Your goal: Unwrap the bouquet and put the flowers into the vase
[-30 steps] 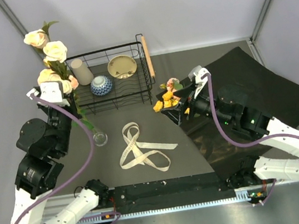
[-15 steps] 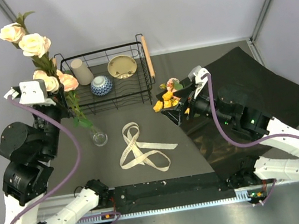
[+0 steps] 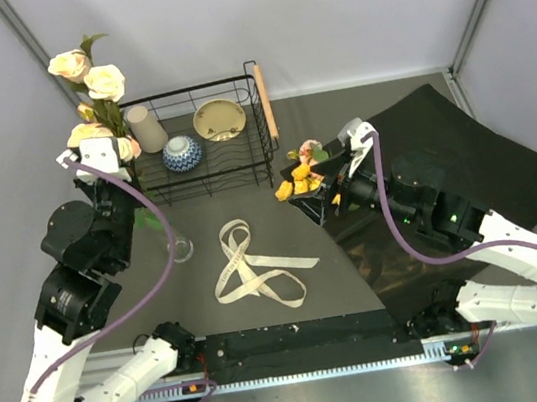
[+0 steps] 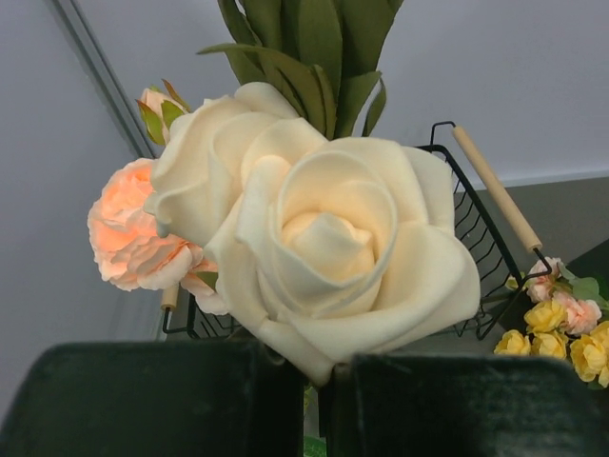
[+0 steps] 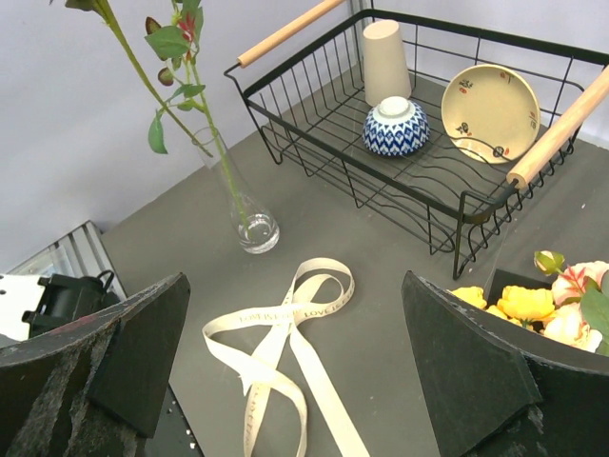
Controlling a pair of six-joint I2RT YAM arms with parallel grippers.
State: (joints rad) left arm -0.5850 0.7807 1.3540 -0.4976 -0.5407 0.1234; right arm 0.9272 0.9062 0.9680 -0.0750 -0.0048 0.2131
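L gripper (image 4: pixel 319 405) clamped flowers (image 4: pixel 324 238), stems in vase (image 5: pixel 255 228) nr table (image 3: pixel 318 123) L edge | R gripper (image 5: pixel 295 362) fingers stood apart | risk: top-heavy stems could tip vase

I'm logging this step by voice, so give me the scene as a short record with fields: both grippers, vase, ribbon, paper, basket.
left gripper: shut on cream and peach roses, stems reaching down into the vase
right gripper: open, beside the small yellow and pink blooms
vase: clear glass, upright, left of the ribbon
ribbon: untied, loose on the table
black paper: spread open at right, blooms at its edge
basket: holds beige cup, blue-patterned bowl, plate
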